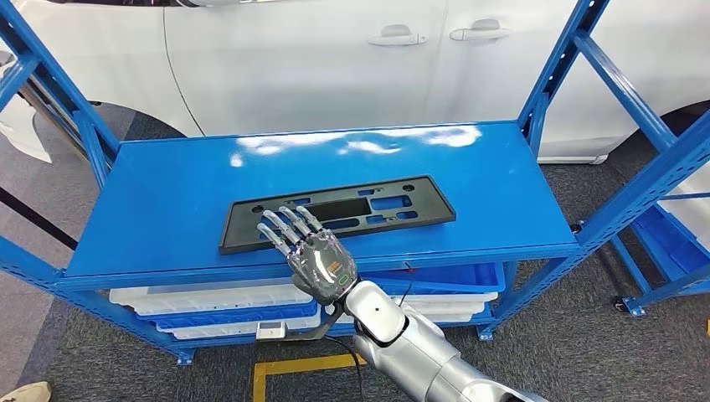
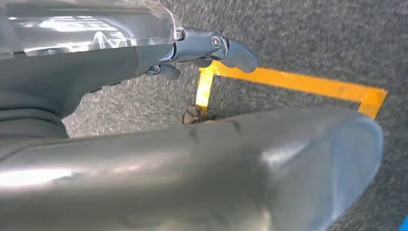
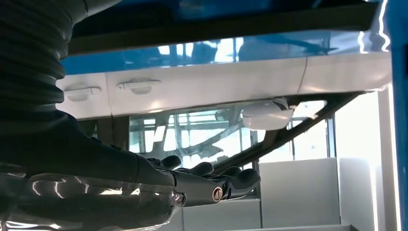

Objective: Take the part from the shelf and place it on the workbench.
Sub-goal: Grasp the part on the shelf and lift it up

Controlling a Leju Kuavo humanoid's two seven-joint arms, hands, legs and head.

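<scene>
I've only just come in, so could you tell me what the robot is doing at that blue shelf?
The robot is reaching its right hand over the front edge of the blue shelf toward a flat black plastic part lying on top. The fingers are spread and sit over the near edge of the part; it is not lifted, and I cannot tell whether they touch it. The left hand hangs down by the floor, holding nothing. A white car stands behind the shelf.
</scene>
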